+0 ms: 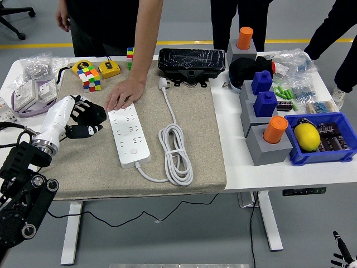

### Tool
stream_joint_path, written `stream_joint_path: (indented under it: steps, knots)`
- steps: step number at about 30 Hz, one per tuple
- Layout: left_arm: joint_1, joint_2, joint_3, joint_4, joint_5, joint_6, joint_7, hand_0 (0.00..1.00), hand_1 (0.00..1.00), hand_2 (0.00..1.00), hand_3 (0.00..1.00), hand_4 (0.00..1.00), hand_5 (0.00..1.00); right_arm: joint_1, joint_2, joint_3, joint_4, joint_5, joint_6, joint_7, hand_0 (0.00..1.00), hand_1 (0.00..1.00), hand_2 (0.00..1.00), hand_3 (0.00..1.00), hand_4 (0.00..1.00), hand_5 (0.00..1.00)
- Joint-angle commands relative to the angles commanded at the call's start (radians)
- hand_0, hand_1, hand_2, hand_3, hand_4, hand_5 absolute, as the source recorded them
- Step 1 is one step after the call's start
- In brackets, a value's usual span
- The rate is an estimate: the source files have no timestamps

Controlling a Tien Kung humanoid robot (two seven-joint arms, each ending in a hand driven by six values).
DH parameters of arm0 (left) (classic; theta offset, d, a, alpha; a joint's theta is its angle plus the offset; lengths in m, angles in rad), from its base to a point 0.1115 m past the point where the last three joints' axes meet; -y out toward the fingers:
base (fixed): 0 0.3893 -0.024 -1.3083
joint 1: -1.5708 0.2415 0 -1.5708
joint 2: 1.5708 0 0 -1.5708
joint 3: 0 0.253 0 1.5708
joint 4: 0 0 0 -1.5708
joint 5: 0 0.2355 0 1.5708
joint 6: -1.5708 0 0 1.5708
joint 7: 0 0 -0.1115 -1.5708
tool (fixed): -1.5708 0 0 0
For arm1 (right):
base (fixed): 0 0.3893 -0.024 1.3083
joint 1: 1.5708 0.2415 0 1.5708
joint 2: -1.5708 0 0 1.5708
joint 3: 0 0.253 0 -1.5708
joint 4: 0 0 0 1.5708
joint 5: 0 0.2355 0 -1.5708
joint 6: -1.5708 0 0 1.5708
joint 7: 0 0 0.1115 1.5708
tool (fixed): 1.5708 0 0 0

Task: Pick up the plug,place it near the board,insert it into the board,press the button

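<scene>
Lying on the beige mat (201, 145) of the worktop (268, 167): white board (129, 135), lengthwise, sockets up. Just left of that board, hovering low, left hand (85, 117), black fingers loosely curled, holding nothing. Pressing down on the board's far end, a person's hand (125, 92), palm flat. Beyond the board's far right corner, white plug (163, 83), its cable (174, 148) running back and coiling right of the board. Right hand mostly out of view.
</scene>
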Motion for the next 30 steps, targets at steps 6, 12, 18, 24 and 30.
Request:
stream_joint_path:
  steps: [6,12,18,24,30]
  knots:
    - [0.0,0.004,0.034,-0.058,0.006,0.006,0.008,0.316,0.458,0.456,0.535,0.789,0.002,0.0,0.001,-0.004,0.0,0.002,-0.002,-0.001,0.821,0.804,0.797,0.832,0.998,0.998]
    - [-0.003,0.009,0.068,-0.087,0.005,0.003,0.015,0.314,0.459,0.452,0.534,0.787,0.002,0.0,0.0,-0.007,0.0,0.003,-0.003,-0.002,0.82,0.804,0.797,0.831,0.998,0.998]
    - [-0.019,0.019,0.12,-0.102,-0.005,-0.003,0.021,0.31,0.45,0.448,0.534,0.787,0.002,0.0,0.0,-0.008,0.0,0.004,-0.004,-0.003,0.819,0.804,0.798,0.832,0.998,0.998]
    - [-0.042,0.027,0.159,-0.079,-0.017,-0.005,0.023,0.307,0.44,0.445,0.533,0.788,0.002,0.002,0.0,-0.015,0.0,0.009,-0.001,-0.004,0.817,0.804,0.794,0.831,0.998,0.998]
    - [-0.066,0.042,0.194,-0.044,-0.028,-0.008,0.021,0.306,0.438,0.446,0.533,0.788,0.002,0.002,0.0,-0.011,0.0,0.005,-0.002,-0.004,0.818,0.804,0.791,0.83,0.998,0.998]
